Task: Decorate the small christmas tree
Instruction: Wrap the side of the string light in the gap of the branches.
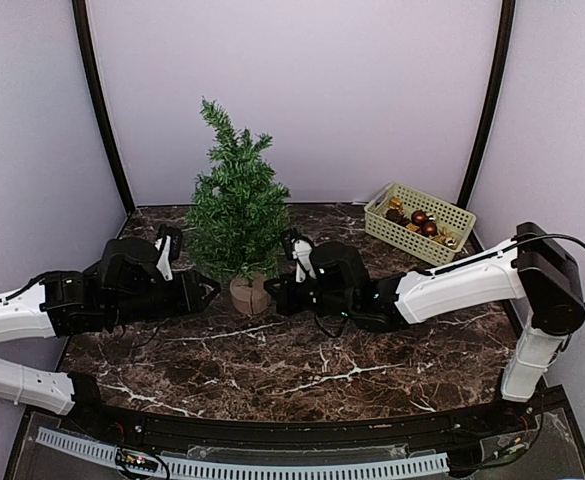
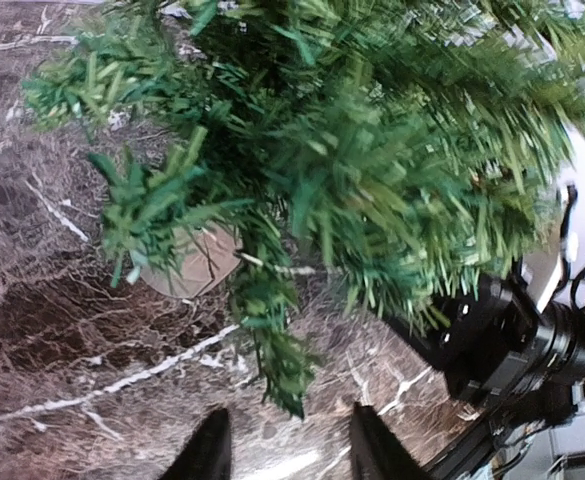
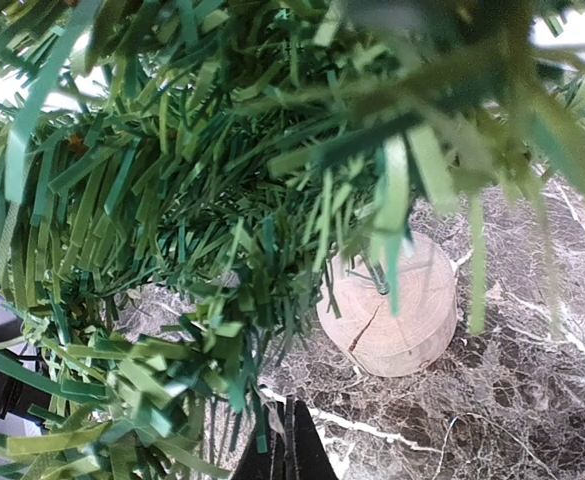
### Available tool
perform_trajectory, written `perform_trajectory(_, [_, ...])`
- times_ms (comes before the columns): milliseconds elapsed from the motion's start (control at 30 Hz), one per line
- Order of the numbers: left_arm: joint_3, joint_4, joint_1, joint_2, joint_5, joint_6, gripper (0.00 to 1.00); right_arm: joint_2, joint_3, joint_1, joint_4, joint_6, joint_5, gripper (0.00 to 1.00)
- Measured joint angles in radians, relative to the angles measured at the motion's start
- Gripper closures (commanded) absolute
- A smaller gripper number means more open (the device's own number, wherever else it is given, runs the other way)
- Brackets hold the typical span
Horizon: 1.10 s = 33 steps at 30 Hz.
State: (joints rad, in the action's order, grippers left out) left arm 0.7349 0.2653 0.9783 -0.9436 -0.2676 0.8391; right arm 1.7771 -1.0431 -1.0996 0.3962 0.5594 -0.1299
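Note:
The small christmas tree [image 1: 237, 205] stands mid-table on its pale wooden stump [image 1: 249, 294], with no ornaments showing on it. My left gripper [image 1: 208, 290] is raised above the table, just left of the stump. In the left wrist view its fingers [image 2: 209, 452] stand apart around bare marble, and a drooping branch tip [image 2: 280, 365] hangs just ahead of them. My right gripper [image 1: 278, 295] is close to the right of the stump. In the right wrist view this gripper [image 3: 290, 450] is shut, with low needles [image 3: 222, 350] brushing its tips and the stump [image 3: 392, 310] just beyond.
A pale green basket [image 1: 442, 215] holding several red and gold baubles [image 1: 418, 222] sits at the back right. The right arm's black wrist [image 2: 512, 340] shows behind the tree in the left wrist view. Purple walls enclose the dark marble table [image 1: 302, 370].

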Motion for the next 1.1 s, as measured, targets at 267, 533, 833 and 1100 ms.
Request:
perform_trajectory(267, [-0.017, -0.097, -0.075, -0.025, 0.049, -0.044, 0.98, 0.000, 0.000, 0.000, 0.000, -0.001, -0.002, 1.00])
perform_trajectory(533, [-0.043, -0.112, -0.186, -0.021, 0.099, -0.113, 1.00, 0.000, 0.000, -0.004, -0.001, -0.003, -0.010, 1.00])
perform_trajectory(833, [-0.036, -0.122, -0.424, -0.034, 0.250, -0.310, 1.00, 0.066, -0.085, -0.031, -0.002, 0.000, -0.024, 1.00])
perform_trajectory(1100, [-0.026, -0.147, -0.526, -0.083, 0.369, -0.458, 0.65, 0.116, -0.137, -0.033, -0.002, 0.002, -0.028, 0.85])
